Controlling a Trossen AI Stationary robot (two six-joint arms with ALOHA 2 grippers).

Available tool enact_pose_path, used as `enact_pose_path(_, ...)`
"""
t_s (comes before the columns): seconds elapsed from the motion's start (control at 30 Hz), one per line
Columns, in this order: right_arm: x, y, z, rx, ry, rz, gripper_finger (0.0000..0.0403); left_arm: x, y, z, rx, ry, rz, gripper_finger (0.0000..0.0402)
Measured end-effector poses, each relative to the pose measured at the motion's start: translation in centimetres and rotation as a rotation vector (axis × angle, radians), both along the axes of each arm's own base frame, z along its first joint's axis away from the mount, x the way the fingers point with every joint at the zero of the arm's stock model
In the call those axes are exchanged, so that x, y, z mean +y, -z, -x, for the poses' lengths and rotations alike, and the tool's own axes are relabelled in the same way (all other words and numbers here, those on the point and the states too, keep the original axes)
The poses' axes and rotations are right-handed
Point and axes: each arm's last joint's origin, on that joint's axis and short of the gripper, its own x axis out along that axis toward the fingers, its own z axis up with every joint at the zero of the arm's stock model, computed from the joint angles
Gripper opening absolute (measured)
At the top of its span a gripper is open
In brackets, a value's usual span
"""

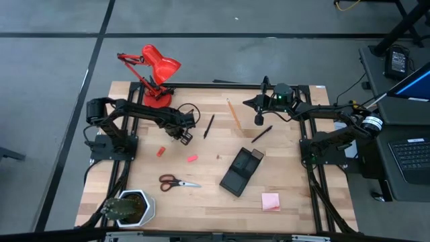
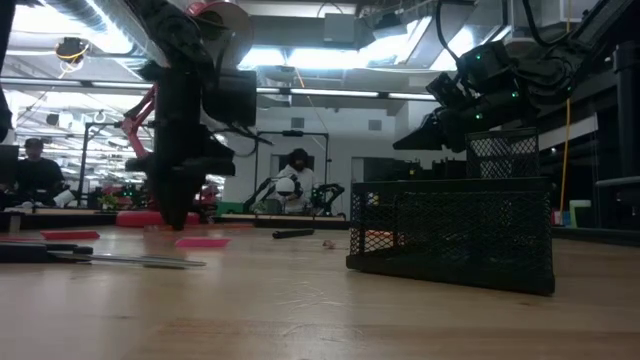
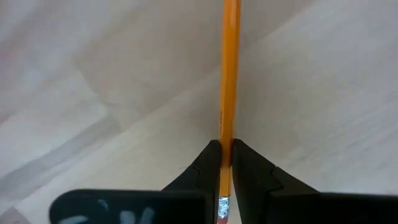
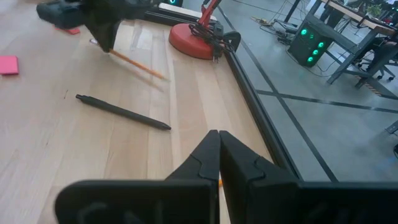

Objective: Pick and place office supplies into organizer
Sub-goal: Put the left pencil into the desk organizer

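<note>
My left gripper (image 3: 225, 146) points down over the table's left middle (image 1: 185, 136), shut on an orange pencil (image 3: 229, 74). The right wrist view shows that pencil (image 4: 134, 64) sticking out sideways from it. My right gripper (image 4: 217, 134) hangs shut and holds nothing at the back right (image 1: 259, 121). The black mesh organizer (image 1: 240, 171) stands right of centre. A second pencil (image 1: 233, 113), two black pens (image 1: 209, 126) (image 1: 262, 134), two red eraser pieces (image 1: 160, 151) (image 1: 192, 158), red-handled scissors (image 1: 178, 182) and a pink sticky pad (image 1: 270, 201) lie flat on the wood. My left gripper pinches the pencil between its two fingers near the eraser end, just past the metal ferrule (image 3: 222, 204). The fingers come from above, pointing down, and lie across the pencil. The long shaft (image 3: 230, 93) runs out nearly level. I cannot tell whether its tip touches the table.
A red desk lamp (image 1: 154, 70) stands at the back left and a potted plant (image 1: 131, 207) at the near left corner. Black frame rails (image 1: 316, 181) run along the table's sides. People sit in the room beyond the table.
</note>
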Motion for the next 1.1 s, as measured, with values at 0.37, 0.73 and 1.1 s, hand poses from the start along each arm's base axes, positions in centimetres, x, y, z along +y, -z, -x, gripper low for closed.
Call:
enact_pose_path(0.37,0.0,0.0,0.0,0.000,0.000,0.000,0.0012,-0.7,-2.7,0.2,-0.116,0.050,-0.066,0.0025)
enact_pose_path(0.73,0.2,-0.3,-0.1,-0.044,-0.096,-0.027,0.0012,-2.4,-4.5,-3.1,-0.387,0.324,-0.271,0.0025)
enact_pose_path(1.1,1.5,-1.7,-0.2,-0.161,-0.340,-0.165,0.0014,-1.9,-6.5,-5.2,-0.561,0.493,-0.541,0.0025)
